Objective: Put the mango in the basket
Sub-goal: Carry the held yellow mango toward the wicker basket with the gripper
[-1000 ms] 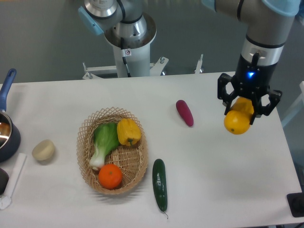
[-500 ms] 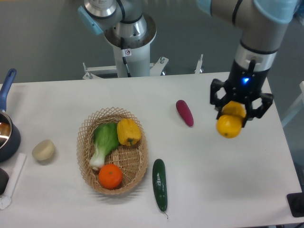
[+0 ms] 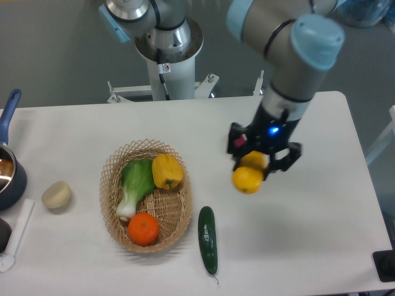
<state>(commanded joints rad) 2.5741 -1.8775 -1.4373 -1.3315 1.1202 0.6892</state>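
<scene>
The arm reaches over the table, tool (image 3: 253,168) pointing down, clamped.

- The mango (image 3: 248,179) shows its lower end; the top is partly hidden between the black fingers of the gripper (image 3: 256,161).
- A purple vegetable is almost wholly hidden behind the gripper; only a sliver (image 3: 232,142) shows at its 10 o'clock.
- The blue pot (image 3: 8,166) is cut by the left edge.
- A black object (image 3: 385,265) is cut by the frame's corner at 4 o'clock; what it is cannot be told.
- The bok choy (image 3: 134,185) hides part of the basket (image 3: 117,161) floor.
</scene>
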